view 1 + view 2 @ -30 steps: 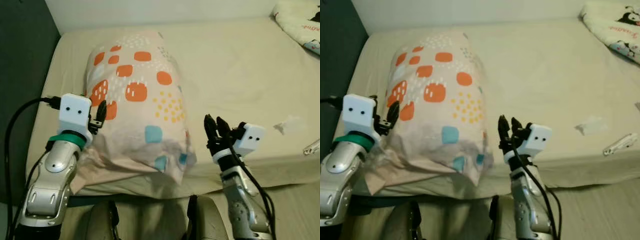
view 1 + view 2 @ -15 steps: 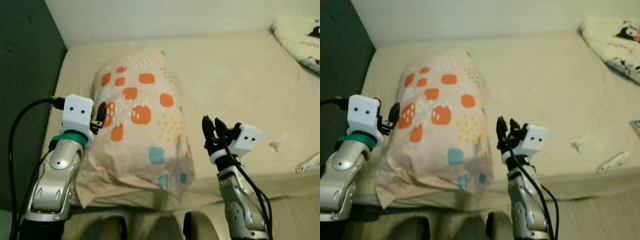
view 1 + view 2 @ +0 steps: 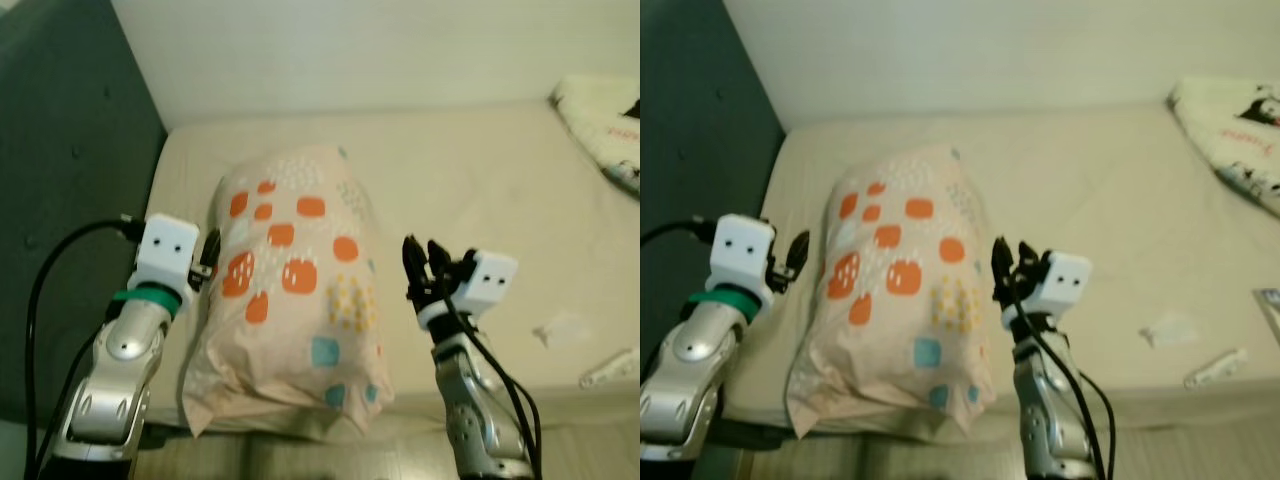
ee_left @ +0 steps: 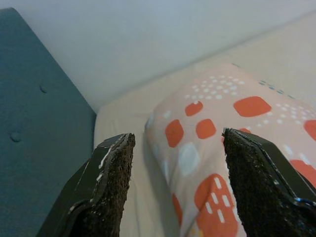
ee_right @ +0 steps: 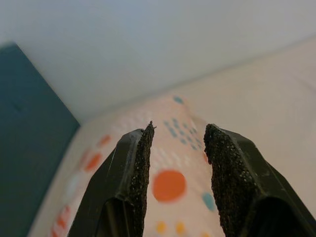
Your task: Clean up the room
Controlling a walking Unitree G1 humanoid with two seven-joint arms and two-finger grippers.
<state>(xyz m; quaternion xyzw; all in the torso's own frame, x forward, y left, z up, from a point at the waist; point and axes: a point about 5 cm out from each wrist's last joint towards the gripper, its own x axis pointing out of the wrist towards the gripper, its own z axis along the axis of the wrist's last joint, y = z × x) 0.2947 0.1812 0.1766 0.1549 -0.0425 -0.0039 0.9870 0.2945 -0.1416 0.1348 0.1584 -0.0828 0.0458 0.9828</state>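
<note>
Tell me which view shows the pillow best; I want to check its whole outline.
The right eye view: the whole pillow lies on the bed, every edge visible. The left eye view shows it whole too. Both wrist views catch just a patterned part between open black fingers.

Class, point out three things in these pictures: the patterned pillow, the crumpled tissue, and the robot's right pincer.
patterned pillow (image 3: 295, 300): left eye view, centre of its top.
crumpled tissue (image 3: 1168, 328): right eye view, its middle.
right pincer (image 3: 421, 258): left eye view, between its fingertips.

Bedroom at home: bed (image 3: 470, 170) w/ pillow (image 3: 295, 290), headboard (image 3: 70, 180).
</note>
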